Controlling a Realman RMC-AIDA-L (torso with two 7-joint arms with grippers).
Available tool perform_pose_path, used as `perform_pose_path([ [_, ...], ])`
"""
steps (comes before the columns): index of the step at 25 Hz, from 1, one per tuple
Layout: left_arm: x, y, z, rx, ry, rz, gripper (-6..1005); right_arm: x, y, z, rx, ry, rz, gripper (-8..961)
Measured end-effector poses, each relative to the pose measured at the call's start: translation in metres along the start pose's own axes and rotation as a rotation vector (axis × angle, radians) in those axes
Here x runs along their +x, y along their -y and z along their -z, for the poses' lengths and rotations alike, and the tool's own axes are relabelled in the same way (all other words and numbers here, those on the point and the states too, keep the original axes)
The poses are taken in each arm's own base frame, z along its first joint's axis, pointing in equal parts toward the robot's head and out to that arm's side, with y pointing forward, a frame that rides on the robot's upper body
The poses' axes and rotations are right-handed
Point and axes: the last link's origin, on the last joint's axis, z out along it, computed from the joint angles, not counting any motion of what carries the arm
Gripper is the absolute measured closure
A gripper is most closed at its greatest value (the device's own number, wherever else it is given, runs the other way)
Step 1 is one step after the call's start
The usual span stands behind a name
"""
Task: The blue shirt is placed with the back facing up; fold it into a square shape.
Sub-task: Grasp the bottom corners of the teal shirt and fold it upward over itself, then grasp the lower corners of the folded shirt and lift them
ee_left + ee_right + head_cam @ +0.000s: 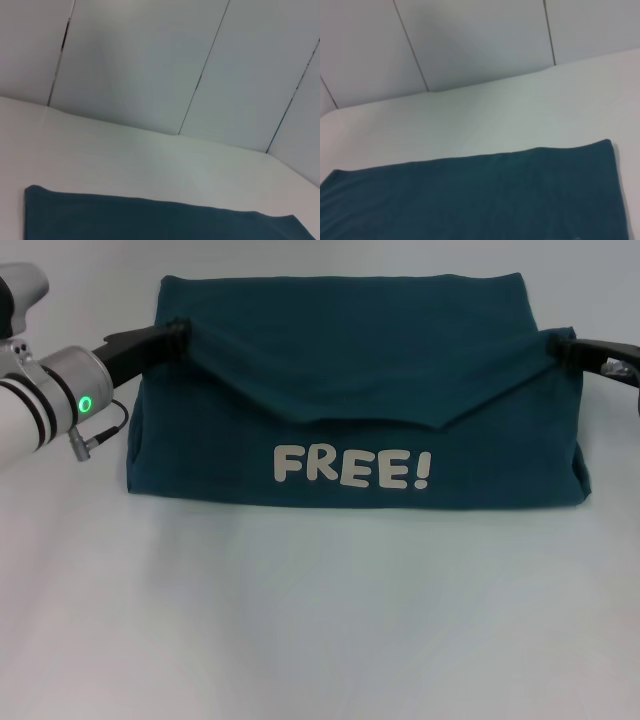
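Note:
The blue shirt (350, 370) lies across the far half of the white table, with white "FREE!" lettering (352, 467) on its near part. A fold of its cloth is lifted over the body and sags in the middle between two pinched corners. My left gripper (178, 333) is shut on the left corner and my right gripper (562, 343) on the right corner, both held just above the shirt. In the wrist views only a flat stretch of the shirt (150, 220) (470, 200) shows; neither shows fingers.
Bare white table (320, 620) stretches from the shirt's near edge to the front. Behind the shirt the table runs to a pale panelled wall (150, 65) (470, 40). My left arm's grey wrist (55, 390) hangs over the table's left side.

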Motion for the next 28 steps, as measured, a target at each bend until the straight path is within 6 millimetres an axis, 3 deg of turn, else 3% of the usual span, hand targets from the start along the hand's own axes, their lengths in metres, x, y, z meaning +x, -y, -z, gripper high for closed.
perform_pose_path([
  [14, -0.014, -0.001, 0.001, 0.034, 0.018, -0.009, 820, 0.015, -0.015, -0.011, 0.019, -0.052, 0.046, 800],
  [17, -0.014, 0.001, 0.001, 0.055, 0.021, -0.009, 767, 0.017, -0.015, -0.011, 0.024, -0.059, 0.057, 791],
  [25, -0.009, 0.013, 0.008, 0.087, -0.011, 0.009, 627, 0.014, -0.013, -0.008, 0.017, -0.052, 0.068, 491],
  [28, -0.010, 0.015, 0.011, 0.086, -0.012, 0.005, 510, 0.014, -0.010, -0.006, 0.003, -0.049, 0.059, 400],
])
